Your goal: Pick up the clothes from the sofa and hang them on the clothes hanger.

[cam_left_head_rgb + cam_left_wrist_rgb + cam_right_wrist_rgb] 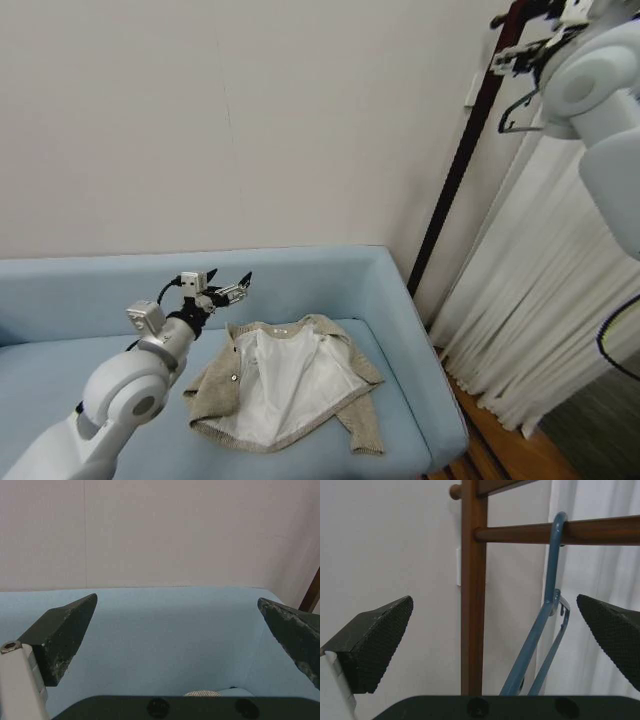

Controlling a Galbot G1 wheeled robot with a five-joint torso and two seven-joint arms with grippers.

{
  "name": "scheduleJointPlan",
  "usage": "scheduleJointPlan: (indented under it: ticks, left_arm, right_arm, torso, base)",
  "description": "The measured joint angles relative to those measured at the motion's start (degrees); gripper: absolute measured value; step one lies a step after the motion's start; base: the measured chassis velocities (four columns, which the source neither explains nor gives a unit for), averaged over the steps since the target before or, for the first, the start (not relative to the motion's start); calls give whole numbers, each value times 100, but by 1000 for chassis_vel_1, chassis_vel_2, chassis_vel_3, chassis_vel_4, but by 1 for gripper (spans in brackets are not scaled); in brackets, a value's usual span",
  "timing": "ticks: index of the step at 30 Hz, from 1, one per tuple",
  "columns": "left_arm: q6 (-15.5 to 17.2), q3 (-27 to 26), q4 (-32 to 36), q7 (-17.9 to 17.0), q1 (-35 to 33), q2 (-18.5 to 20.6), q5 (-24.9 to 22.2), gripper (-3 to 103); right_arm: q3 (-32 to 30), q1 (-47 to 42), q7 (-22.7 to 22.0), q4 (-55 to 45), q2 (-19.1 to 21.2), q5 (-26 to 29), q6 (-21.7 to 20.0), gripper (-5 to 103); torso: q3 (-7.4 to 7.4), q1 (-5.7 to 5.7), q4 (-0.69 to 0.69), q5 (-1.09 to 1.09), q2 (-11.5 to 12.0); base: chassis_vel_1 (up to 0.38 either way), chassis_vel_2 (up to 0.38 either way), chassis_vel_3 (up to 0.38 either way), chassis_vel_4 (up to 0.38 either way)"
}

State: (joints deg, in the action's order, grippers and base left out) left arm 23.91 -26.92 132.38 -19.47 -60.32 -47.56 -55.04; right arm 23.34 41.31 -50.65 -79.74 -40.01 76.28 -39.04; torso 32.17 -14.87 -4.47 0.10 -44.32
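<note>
Left arm point(120, 390) is reaching out over the sofa point(400, 330). Its left tool point(240, 285) hangs above the seat, just beside the collar end of the cardigan point(285, 385), with its fingers spread wide and nothing between them. Cardigan's a beige knit one, lying flat on the seat cushion toward the sofa's right end, opened up so the white lining faces up, sleeves kinda bunched at the sides. Left wrist view catches a tiny bit of the knit right at the frame edge, below the fingers.

Right tool point(495, 600) is way up high by the rack point(471, 605), also spread wide and empty. Blue hanger point(540, 630) hooks over the rack's rod point(520, 532), not touching either finger. White curtain point(530, 300) hangs behind it.
</note>
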Motion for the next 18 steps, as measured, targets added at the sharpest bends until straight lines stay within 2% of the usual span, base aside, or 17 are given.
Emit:
scheduleJointPlan:
  ticks: [2,3,5,8,10,18]
  left_arm:
    - [-3,90,-8,19,61,-63,21,100]
    - [-3,90,-8,19,61,-63,21,100]
    - [-6,156,-33,67,140,-124,26,100]
    - [-7,176,-41,79,166,-149,27,100]
    - [-11,206,-46,123,191,-207,27,100]
    - [-37,196,-44,191,160,-299,50,100]
  right_arm:
    - [422,425,-235,387,-130,438,8,100]
    - [422,425,-235,387,-130,438,8,100]
    - [777,768,-543,736,-287,955,15,100]
    - [913,873,-662,844,-348,1135,22,100]
    - [1199,1070,-893,1138,-488,1449,49,100]
    - [1499,1225,-1158,1608,-664,1753,197,100]
  torso:
    - [-1,0,-1,-1,-1]
    - [-1,0,-1,-1,-1]
    - [-1,1,1,-2,0]
    - [-1,0,1,-2,-1]
    - [-1,0,1,-2,0]
    - [0,1,1,-2,-1]
  base:
    - [0,0,0,0]
    - [0,0,0,0]
    - [0,0,0,0]
    - [0,0,0,0]
    - [0,0,0,0]
    - [0,0,0,0]
